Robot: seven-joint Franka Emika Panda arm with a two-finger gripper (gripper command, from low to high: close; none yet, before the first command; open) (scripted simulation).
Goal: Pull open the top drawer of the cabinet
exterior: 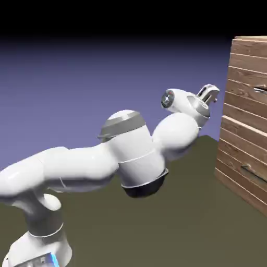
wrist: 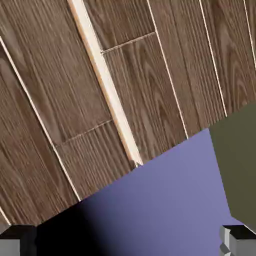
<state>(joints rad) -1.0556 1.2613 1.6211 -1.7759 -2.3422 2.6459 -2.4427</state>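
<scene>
The cabinet (exterior: pixel 242 130) of brown horizontal planks stands at the exterior view's right edge. Its top drawer (exterior: pixel 246 83) carries a small grey handle (exterior: pixel 259 89), and the similar lower drawer's handle (exterior: pixel 247 168) sits below. My gripper (exterior: pixel 210 93) hangs open to the left of the top drawer at about handle height, a short gap away and touching nothing. In the hand view the cabinet's wood (wrist: pixel 60 100) fills the upper part, crossed by a pale edge strip (wrist: pixel 105 85). No handle shows there. The fingertips (wrist: pixel 238 240) stand wide apart around my gripper (wrist: pixel 127 244), with nothing between them.
The dark olive table (exterior: pixel 172 229) runs under the arm to the cabinet's foot. My white arm (exterior: pixel 130 151) stretches from the lower left toward the cabinet. Behind is the blue-violet backdrop (wrist: pixel 165 200), with a patch of table (wrist: pixel 240 160) at the hand view's right.
</scene>
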